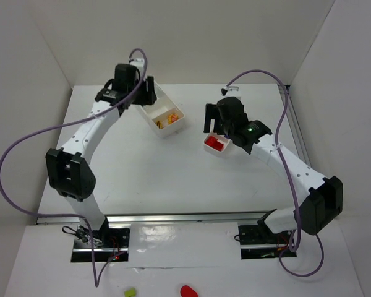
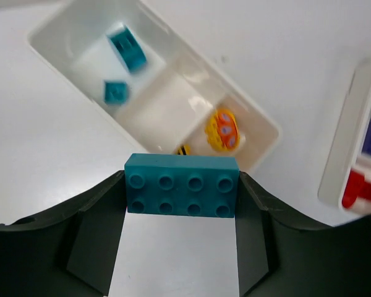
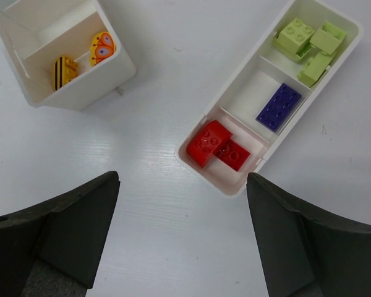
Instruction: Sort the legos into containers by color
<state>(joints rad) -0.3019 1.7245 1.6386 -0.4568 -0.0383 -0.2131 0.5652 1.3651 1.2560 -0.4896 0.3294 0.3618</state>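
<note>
Bench [image 1: 173, 179]: white, walled in white; one lime and one red piece lie loose at the front edge.
Left pincer [image 2: 181, 185]: pinching a cyan brick [image 2: 191, 195] by its ends, near the left tray [image 2: 164, 108].
Left tray: two cyan bricks [image 2: 127, 48] in the far bay, yellow pieces [image 2: 222, 129] in the near one.
Right pincer [image 3: 182, 179]: spread, empty, above the right tray [image 3: 247, 102].
Right tray: red bricks [image 3: 216, 145], purple brick [image 3: 278, 106] and lime bricks [image 3: 309, 43], each in its own bay.
Progress: probably one drop left, the held brick into the cyan bay.
Writing: none legible.

Robotics lab: white-walled table [image 1: 173, 179], two bolted arms [image 1: 86, 133], purple cables [image 1: 0, 176].
</note>
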